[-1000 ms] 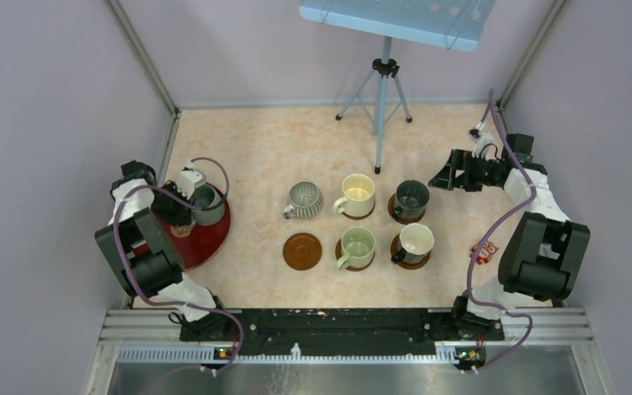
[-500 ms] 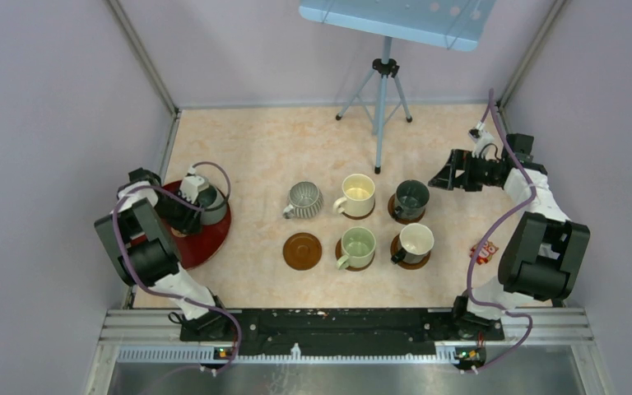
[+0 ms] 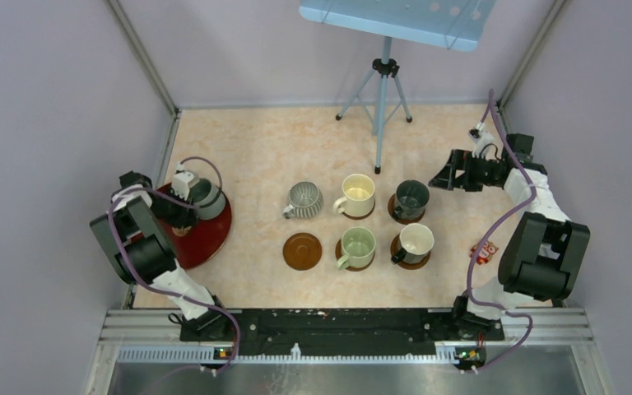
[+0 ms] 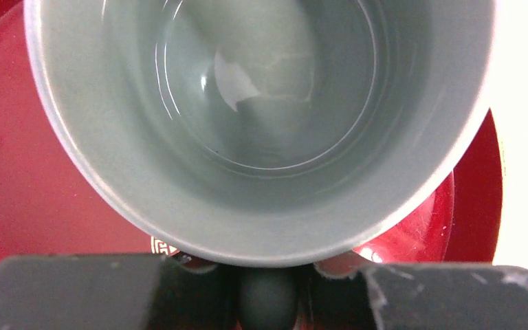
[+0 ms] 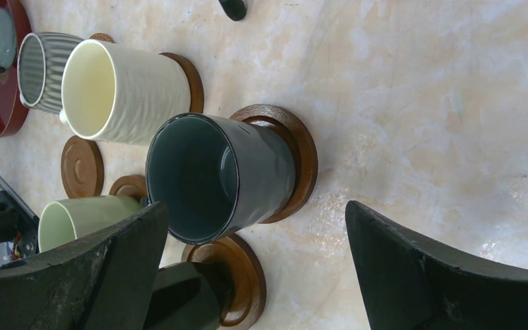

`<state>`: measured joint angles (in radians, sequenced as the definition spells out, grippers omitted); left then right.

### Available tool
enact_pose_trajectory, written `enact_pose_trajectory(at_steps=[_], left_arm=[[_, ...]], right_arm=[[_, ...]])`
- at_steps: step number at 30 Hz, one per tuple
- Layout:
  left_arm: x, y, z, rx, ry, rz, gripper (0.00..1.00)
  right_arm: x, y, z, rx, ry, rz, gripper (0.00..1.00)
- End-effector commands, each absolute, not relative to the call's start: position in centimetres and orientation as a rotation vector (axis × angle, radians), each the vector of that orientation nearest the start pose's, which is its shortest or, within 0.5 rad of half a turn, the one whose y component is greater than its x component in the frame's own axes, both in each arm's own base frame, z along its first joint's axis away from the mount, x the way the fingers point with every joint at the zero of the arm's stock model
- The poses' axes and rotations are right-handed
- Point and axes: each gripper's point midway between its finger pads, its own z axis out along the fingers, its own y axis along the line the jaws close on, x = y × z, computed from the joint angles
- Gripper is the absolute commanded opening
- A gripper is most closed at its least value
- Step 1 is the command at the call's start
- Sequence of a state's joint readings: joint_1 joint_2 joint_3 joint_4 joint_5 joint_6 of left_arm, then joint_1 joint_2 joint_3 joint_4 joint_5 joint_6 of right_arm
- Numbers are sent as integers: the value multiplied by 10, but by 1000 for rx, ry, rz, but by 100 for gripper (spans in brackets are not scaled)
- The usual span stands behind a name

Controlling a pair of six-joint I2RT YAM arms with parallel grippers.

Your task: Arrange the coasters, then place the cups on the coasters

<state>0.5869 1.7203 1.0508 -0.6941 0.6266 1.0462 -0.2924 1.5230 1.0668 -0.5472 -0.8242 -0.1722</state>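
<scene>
Grey cup (image 3: 206,197) sits mouth-up over the far side of the red tray (image 3: 207,240), at the desk's (image 3: 255,148) left. Its handle points left, pinched in the closed left hand (image 4: 268,302). Right hand (image 3: 443,176) gapes wide, holding nothing. The tray's gold mark (image 4: 159,245) is unreadable.

The grey cup (image 4: 261,124) is smooth glazed ceramic, glossy inside, and so is the dark cup (image 5: 220,179) mid-frame. The cream cup (image 5: 127,89) looks matt and faintly rippled. The red tray (image 4: 34,172) shines like lacquer. The coasters (image 5: 289,144) look like turned brown wood, while the tabletop (image 5: 419,103) is smooth and marbled with a soft sheen.
</scene>
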Motion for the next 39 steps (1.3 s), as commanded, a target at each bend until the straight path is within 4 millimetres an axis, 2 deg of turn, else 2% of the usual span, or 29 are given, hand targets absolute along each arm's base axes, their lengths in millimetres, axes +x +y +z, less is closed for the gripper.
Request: enact_pose_trajectory(at_steps=[1, 4, 5, 14, 24, 31, 39], left_arm=[[304, 102, 44, 657, 2381, -423, 11], [308, 103, 59, 654, 2361, -398, 1], [308, 103, 63, 650, 2359, -397, 0], [308, 93, 110, 599, 2319, -352, 0], [305, 75, 143, 600, 2195, -250, 0], [293, 33, 155, 720, 2089, -301, 0], [266, -22, 161, 777, 1989, -449, 0]], right_arm=[[351, 22, 147, -175, 2265, 789, 99], [351, 22, 147, -176, 2264, 790, 99], [351, 22, 146, -176, 2264, 789, 99], [352, 21, 147, -175, 2264, 782, 99], [353, 20, 147, -169, 2267, 776, 99], [353, 19, 147, -167, 2269, 771, 99], [353, 18, 147, -164, 2273, 762, 99]])
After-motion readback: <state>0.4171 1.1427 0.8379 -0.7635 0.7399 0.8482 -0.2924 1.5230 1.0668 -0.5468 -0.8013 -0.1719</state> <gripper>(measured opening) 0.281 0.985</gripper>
